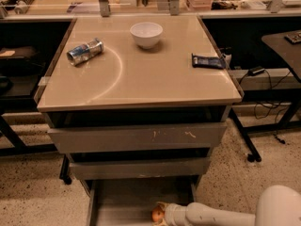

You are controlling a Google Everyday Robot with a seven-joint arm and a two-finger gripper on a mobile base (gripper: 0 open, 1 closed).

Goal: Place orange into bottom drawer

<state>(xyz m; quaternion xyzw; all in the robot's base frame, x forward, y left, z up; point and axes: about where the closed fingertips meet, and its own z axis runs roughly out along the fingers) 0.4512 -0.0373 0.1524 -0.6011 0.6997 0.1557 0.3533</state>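
Observation:
The orange point(157, 214) is round and bright, low in the open bottom drawer point(123, 202), a grey tray pulled out under the cabinet. My gripper point(159, 213) reaches in from the right on a white arm point(221, 215) and sits right at the orange, its fingers around the fruit. The orange is just above or on the drawer floor; I cannot tell which. The middle drawer front point(138, 168) and the scratched upper drawer front point(136, 137) are closed.
On the tan cabinet top point(141, 74) stand a white bowl point(146, 34), a lying can point(84, 51) and a dark snack packet point(208, 61). Black desk legs and cables stand to the right point(251, 140). Speckled floor lies on both sides.

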